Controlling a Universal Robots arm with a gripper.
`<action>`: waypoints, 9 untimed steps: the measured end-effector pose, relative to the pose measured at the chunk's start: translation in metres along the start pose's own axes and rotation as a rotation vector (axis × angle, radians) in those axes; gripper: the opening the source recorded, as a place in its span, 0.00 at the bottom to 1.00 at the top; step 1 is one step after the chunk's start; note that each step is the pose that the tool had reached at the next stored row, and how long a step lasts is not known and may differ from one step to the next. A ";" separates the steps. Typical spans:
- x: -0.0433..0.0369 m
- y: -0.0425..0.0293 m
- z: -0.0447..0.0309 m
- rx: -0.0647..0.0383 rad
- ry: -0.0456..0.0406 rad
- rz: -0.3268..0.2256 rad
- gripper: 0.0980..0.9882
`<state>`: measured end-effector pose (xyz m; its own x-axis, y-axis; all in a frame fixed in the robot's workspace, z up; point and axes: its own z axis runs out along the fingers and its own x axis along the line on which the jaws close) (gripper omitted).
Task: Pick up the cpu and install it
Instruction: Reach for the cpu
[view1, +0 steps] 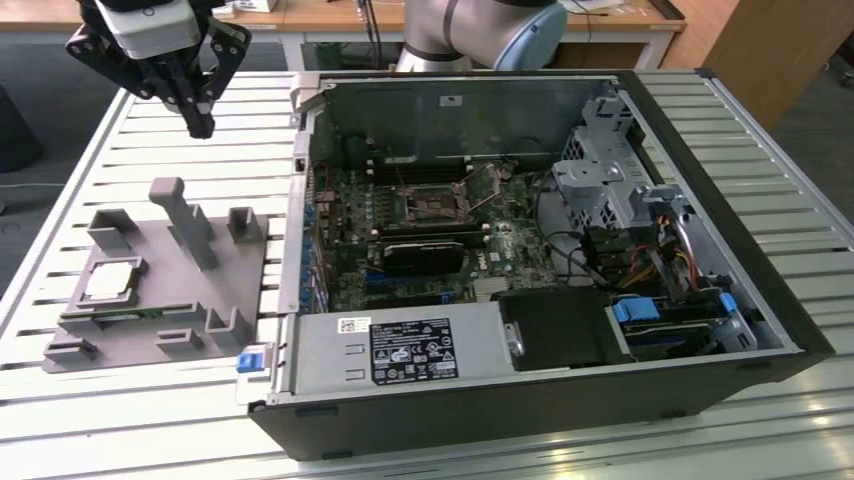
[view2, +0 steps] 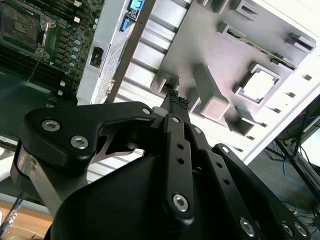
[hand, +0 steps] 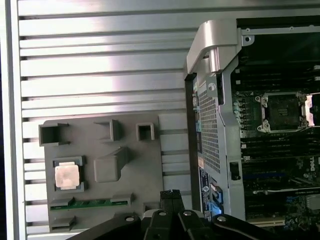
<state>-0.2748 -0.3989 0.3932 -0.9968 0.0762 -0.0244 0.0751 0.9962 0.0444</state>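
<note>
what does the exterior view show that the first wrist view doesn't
The exterior view adds the case's power supply, drive cage and cables. The first wrist view adds the case's perforated outer wall, seen from above. Both share the cpu lying in the grey fixture, the board's socket and the shut gripper, holding nothing.

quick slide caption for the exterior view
The gripper hangs over the slatted table; cpu sits in the grey fixture beside the open case
</note>
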 end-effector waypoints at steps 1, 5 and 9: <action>0.0006 -0.0001 0.0000 0.000 0.0000 0.000 0.01; 0.0033 -0.0002 -0.0001 0.000 0.0000 0.000 0.01; 0.0059 -0.0005 -0.0002 0.000 0.0000 0.000 0.01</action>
<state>-0.2807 -0.3989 0.3932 -0.9968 0.0762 -0.0245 0.0750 0.9962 0.0444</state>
